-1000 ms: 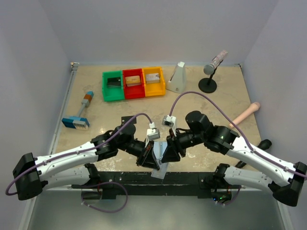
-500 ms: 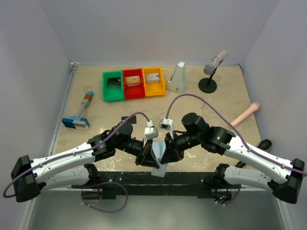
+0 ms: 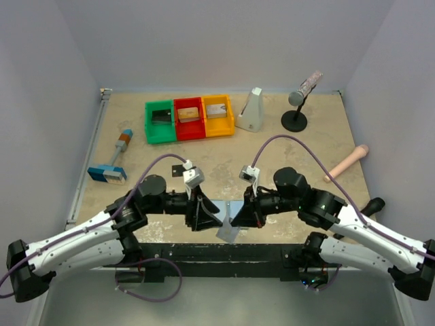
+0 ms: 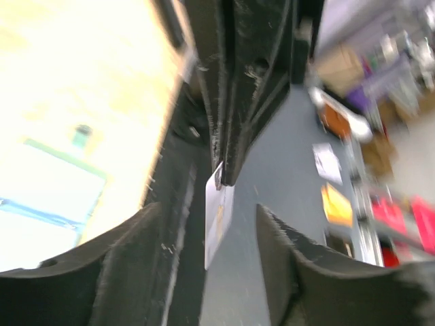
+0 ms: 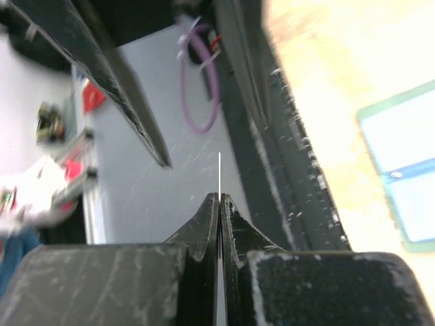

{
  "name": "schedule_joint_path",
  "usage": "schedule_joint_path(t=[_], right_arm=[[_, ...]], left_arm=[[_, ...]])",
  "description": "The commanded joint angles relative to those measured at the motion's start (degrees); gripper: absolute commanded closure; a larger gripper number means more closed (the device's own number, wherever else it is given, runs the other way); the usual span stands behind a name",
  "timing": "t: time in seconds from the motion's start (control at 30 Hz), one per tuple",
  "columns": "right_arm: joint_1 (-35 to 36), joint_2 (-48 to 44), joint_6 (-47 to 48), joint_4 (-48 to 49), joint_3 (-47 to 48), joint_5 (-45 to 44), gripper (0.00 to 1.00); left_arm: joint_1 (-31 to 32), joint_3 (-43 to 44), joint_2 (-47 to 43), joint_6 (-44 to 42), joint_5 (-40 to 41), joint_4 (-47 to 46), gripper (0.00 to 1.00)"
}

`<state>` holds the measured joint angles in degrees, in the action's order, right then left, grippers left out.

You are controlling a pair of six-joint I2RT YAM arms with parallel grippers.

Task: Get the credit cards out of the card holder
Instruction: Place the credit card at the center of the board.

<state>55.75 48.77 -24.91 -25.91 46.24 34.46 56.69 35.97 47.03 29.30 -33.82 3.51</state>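
A thin silver-grey credit card (image 3: 228, 232) is held up near the table's front edge, pinched at its top by my right gripper (image 3: 236, 219), which is shut on it. The right wrist view shows this card (image 5: 219, 175) edge-on, sticking out from between the closed fingers of the right gripper (image 5: 219, 197). My left gripper (image 3: 204, 216) stands open just left of the card and is not touching it. In the left wrist view the card (image 4: 219, 224) sits between the spread fingers (image 4: 122, 272). The card holder (image 3: 227, 205) lies open on the table between the arms; its pale blue inner face (image 5: 404, 163) shows at the right.
Green (image 3: 160, 122), red (image 3: 189, 118) and yellow (image 3: 218, 115) bins stand at the back, each with a small flat item inside. A blue-headed brush (image 3: 112, 165) lies far left. A white wedge (image 3: 251, 110), a stand with a tube (image 3: 297, 102) and a pale handle (image 3: 346, 163) sit to the right.
My left gripper has opened and drawn back to the left. My right gripper has closed on the silver-grey card and hardly moved, and the two grippers have parted.
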Motion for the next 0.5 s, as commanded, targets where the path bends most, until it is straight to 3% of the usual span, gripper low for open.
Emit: schedule_joint_path(t=[0.0, 0.13, 0.23, 0.47], right_arm=[[-0.99, -6.65, -8.65, 9.45, -5.7, -14.84, 1.0], [-0.99, -10.97, -17.44, 23.59, -14.31, -23.19, 1.0], [-0.99, -13.08, -21.49, 32.39, -18.72, -26.89, 1.0], [-0.9, -16.78, -26.42, 42.87, -24.35, -34.01, 1.0]], left_arm=[[-2.02, -6.85, -9.12, 6.98, 20.24, -5.33, 0.34], [-2.19, -19.06, -19.4, 15.49, 32.75, -16.22, 0.23], [-2.19, -25.93, -24.08, 19.47, 34.95, -25.37, 0.23], [-2.11, -28.75, -20.93, 22.37, 32.16, -31.78, 0.21]])
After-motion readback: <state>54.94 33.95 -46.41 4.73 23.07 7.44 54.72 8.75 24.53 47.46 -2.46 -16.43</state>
